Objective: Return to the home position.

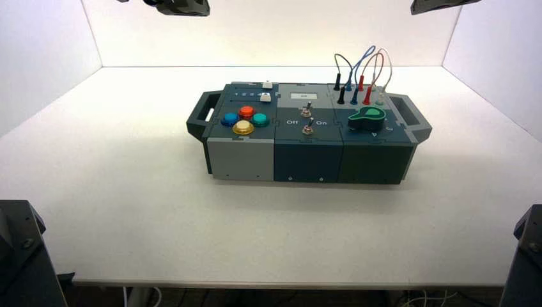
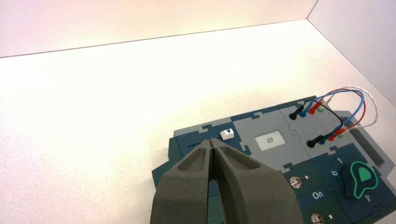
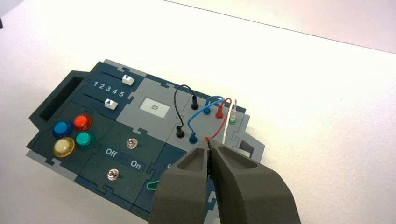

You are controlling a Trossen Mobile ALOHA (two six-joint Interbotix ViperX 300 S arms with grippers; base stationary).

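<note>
The box stands in the middle of the white table. My left gripper is shut and empty, held high above the box's left end, over the sliders. My right gripper is shut and empty, held high over the box's right end, near the wire sockets. In the high view dark parts of both grippers show at the top edge; dark parts of the left arm and the right arm show at the bottom corners. Nothing touches the box.
The box carries four round buttons, two toggle switches, two sliders with white handles, a display reading 29, plugged wires and a green knob. White walls enclose the table.
</note>
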